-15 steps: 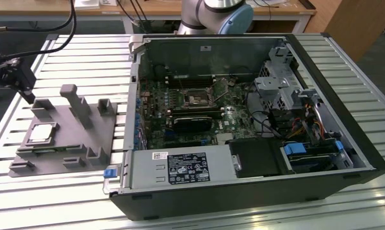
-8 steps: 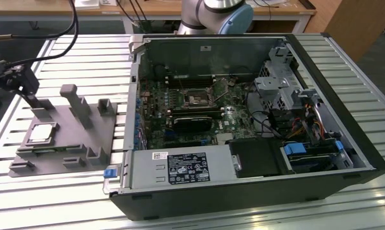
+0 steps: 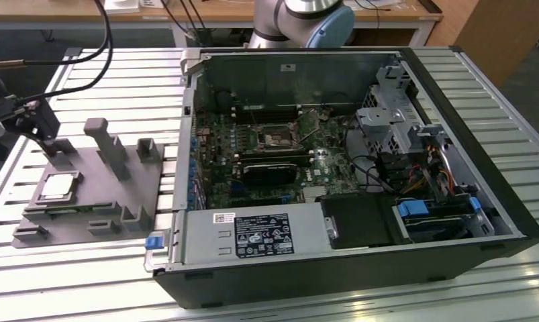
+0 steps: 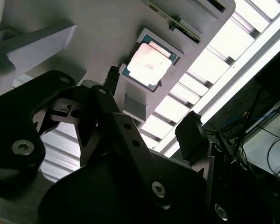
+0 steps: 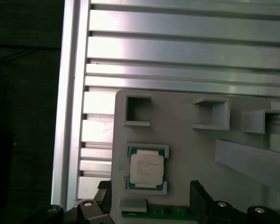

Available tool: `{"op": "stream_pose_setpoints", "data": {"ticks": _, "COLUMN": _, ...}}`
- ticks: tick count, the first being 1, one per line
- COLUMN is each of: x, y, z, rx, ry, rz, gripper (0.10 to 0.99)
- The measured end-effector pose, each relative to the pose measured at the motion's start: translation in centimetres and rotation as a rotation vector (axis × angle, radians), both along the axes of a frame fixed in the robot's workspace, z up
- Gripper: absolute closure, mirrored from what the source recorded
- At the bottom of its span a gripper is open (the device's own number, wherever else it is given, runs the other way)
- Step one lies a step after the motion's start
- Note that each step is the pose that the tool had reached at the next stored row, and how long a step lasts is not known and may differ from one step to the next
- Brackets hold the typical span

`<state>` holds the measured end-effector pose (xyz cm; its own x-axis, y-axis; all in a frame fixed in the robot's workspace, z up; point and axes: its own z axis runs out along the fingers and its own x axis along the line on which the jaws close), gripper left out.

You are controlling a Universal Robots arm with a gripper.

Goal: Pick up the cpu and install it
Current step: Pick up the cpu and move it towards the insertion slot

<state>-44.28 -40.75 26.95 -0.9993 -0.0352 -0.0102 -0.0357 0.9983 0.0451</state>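
Note:
The cpu (image 3: 59, 186) is a flat square chip with a pale metal top. It lies in a shallow seat on the grey plastic fixture (image 3: 90, 201) at the exterior view's left. My gripper (image 3: 43, 139) hovers above the fixture's far corner, a little beyond the chip, and touches nothing. In both wrist views the cpu (image 4: 149, 63) (image 5: 146, 168) lies flat in its seat, ahead of the fingertips. The gripper (image 4: 151, 107) (image 5: 151, 196) is open, its two dark fingers (image 5: 200, 193) spread wide with nothing between them. The motherboard socket (image 3: 276, 137) sits inside the open computer case.
The black computer case (image 3: 341, 268) lies open on the slatted metal table (image 3: 484, 295), with boards, cables and drive bays inside. Upright posts (image 3: 103, 137) rise from the fixture near the gripper. Cables (image 3: 90, 60) trail from the arm above the table's left side.

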Motion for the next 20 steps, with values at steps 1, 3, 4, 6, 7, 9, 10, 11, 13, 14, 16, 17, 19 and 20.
{"op": "stream_pose_setpoints", "data": {"ticks": 1, "x": 0.00, "y": 0.00, "z": -0.18, "rx": 0.000, "ry": 0.0001, "rz": 0.000, "gripper": 0.325}}
{"op": "stream_pose_setpoints", "data": {"ticks": 3, "x": 0.00, "y": 0.00, "z": -0.54, "rx": 0.000, "ry": 0.0003, "rz": 0.000, "gripper": 0.325}}
{"op": "stream_pose_setpoints", "data": {"ticks": 4, "x": 0.00, "y": 0.00, "z": -0.72, "rx": 0.000, "ry": 0.0003, "rz": 0.000, "gripper": 0.325}}
{"op": "stream_pose_setpoints", "data": {"ticks": 6, "x": 0.00, "y": 0.00, "z": -1.08, "rx": 0.000, "ry": 0.0011, "rz": 0.000, "gripper": 0.325}}
{"op": "stream_pose_setpoints", "data": {"ticks": 7, "x": 0.00, "y": 0.00, "z": -1.27, "rx": 0.000, "ry": 0.0015, "rz": 0.001, "gripper": 0.325}}
{"op": "stream_pose_setpoints", "data": {"ticks": 9, "x": 0.00, "y": 0.00, "z": -1.62, "rx": 0.000, "ry": 0.0017, "rz": 0.001, "gripper": 0.325}}
{"op": "stream_pose_setpoints", "data": {"ticks": 10, "x": 0.00, "y": 0.00, "z": -1.80, "rx": 0.000, "ry": 0.0017, "rz": 0.001, "gripper": 0.325}}
{"op": "stream_pose_setpoints", "data": {"ticks": 11, "x": 0.00, "y": -0.02, "z": -1.95, "rx": 0.000, "ry": 0.0017, "rz": 0.001, "gripper": 0.325}}
{"op": "stream_pose_setpoints", "data": {"ticks": 13, "x": 0.00, "y": -0.09, "z": -2.19, "rx": 0.000, "ry": 0.0017, "rz": 0.001, "gripper": 0.325}}
{"op": "stream_pose_setpoints", "data": {"ticks": 14, "x": 0.00, "y": -0.11, "z": -2.32, "rx": 0.000, "ry": 0.0016, "rz": 0.001, "gripper": 0.325}}
{"op": "stream_pose_setpoints", "data": {"ticks": 16, "x": 0.00, "y": -0.11, "z": -2.66, "rx": 0.000, "ry": 0.0016, "rz": 0.000, "gripper": 0.325}}
{"op": "stream_pose_setpoints", "data": {"ticks": 17, "x": 0.00, "y": -0.11, "z": -2.84, "rx": 0.000, "ry": 0.0018, "rz": -0.001, "gripper": 0.325}}
{"op": "stream_pose_setpoints", "data": {"ticks": 19, "x": 0.01, "y": -0.11, "z": -3.20, "rx": 0.000, "ry": 0.0017, "rz": -0.002, "gripper": 0.325}}
{"op": "stream_pose_setpoints", "data": {"ticks": 20, "x": 0.01, "y": -0.11, "z": -3.38, "rx": 0.000, "ry": 0.0017, "rz": -0.002, "gripper": 0.325}}
